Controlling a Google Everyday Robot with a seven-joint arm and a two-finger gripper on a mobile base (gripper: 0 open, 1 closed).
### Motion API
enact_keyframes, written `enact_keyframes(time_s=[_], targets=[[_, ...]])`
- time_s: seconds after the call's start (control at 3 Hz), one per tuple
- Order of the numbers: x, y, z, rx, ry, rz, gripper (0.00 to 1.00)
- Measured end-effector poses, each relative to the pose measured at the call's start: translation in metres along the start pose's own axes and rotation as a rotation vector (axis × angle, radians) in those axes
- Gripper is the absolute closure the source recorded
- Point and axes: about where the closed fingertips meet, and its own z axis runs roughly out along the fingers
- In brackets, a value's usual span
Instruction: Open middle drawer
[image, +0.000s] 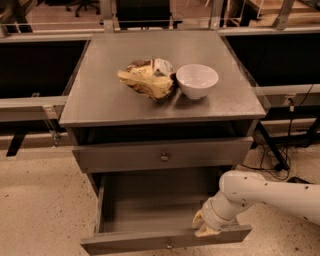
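Observation:
The middle drawer (150, 241) is a grey metal drawer with a small round knob (169, 245). It stands pulled far out at the bottom of the camera view, and its inside (150, 205) shows nothing in it. My gripper (205, 227) is at the right part of the drawer's front edge, reaching in from the right on a white arm (270, 192). Its yellowish tips are on either side of the front. The drawer above (164, 156) has its own knob and sticks out only slightly.
On the cabinet top (100, 95) lie a crumpled chip bag (147, 79) and a white bowl (197, 80). Dark benches with rails flank the cabinet on both sides. Cables (290, 165) lie on the speckled floor at the right.

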Motion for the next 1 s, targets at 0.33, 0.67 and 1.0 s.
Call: enact_keyframes(time_s=[0.33, 0.67, 1.0], targets=[[-0.014, -0.001, -0.04, 0.064, 0.061, -0.043, 0.28], [-0.021, 0.001, -0.08, 0.12, 0.102, -0.074, 0.05], [-0.022, 0.0, -0.085, 0.129, 0.109, -0.078, 0.0]])
